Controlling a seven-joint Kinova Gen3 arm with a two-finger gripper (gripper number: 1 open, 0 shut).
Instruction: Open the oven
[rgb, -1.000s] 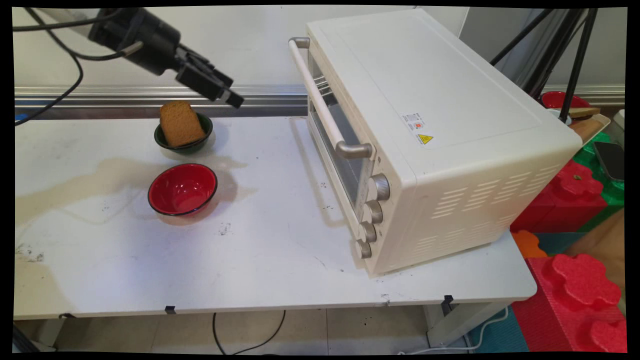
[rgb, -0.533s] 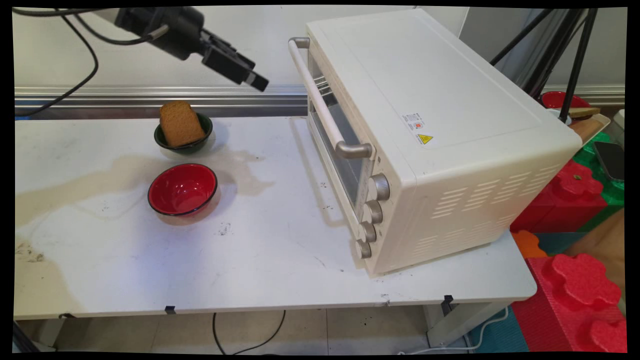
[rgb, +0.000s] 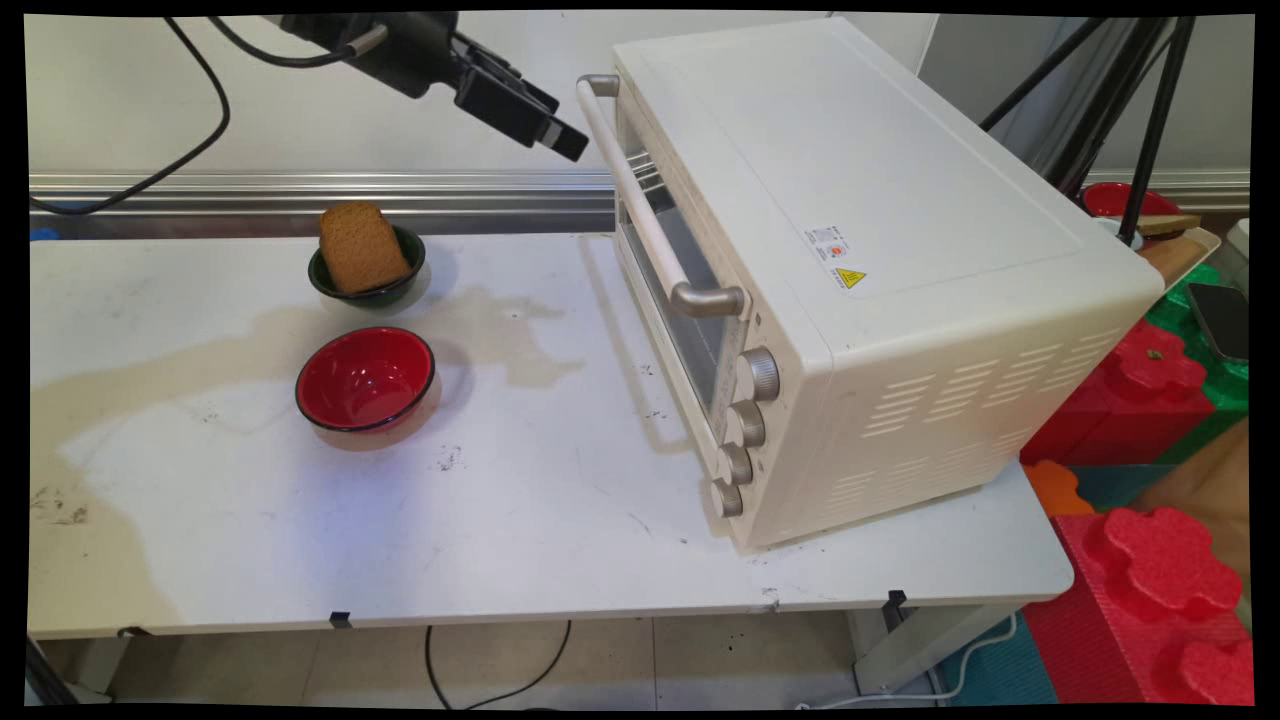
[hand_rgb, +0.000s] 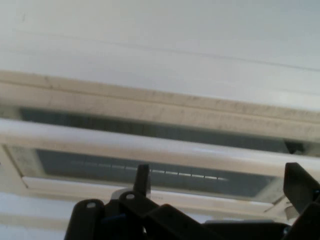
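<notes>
My black gripper (rgb: 562, 138) hangs high at the back of the table, open and holding nothing, its tip just left of the far end of the oven's handle (rgb: 640, 205). The cream toaster oven (rgb: 860, 250) stands on the right with its door shut. In the hand view the gripper (hand_rgb: 220, 182) faces the door's top edge, and the pale handle bar (hand_rgb: 150, 145) runs across the picture beyond the fingertips (hand_rgb: 142, 177). A slice of brown toast (rgb: 360, 247) leans in a dark green bowl (rgb: 400, 285) at the back left.
An empty red bowl (rgb: 365, 378) sits in front of the green one. The white table (rgb: 500, 520) carries my arm's shadow at the left. Four knobs (rgb: 745, 425) line the oven's near end. Red and green foam blocks (rgb: 1160, 560) and tripod legs (rgb: 1150, 120) stand off to the right.
The gripper has risen and travelled right, from above the toast bowl to just beside the far end of the oven handle. Bowls, toast and oven have stayed put.
</notes>
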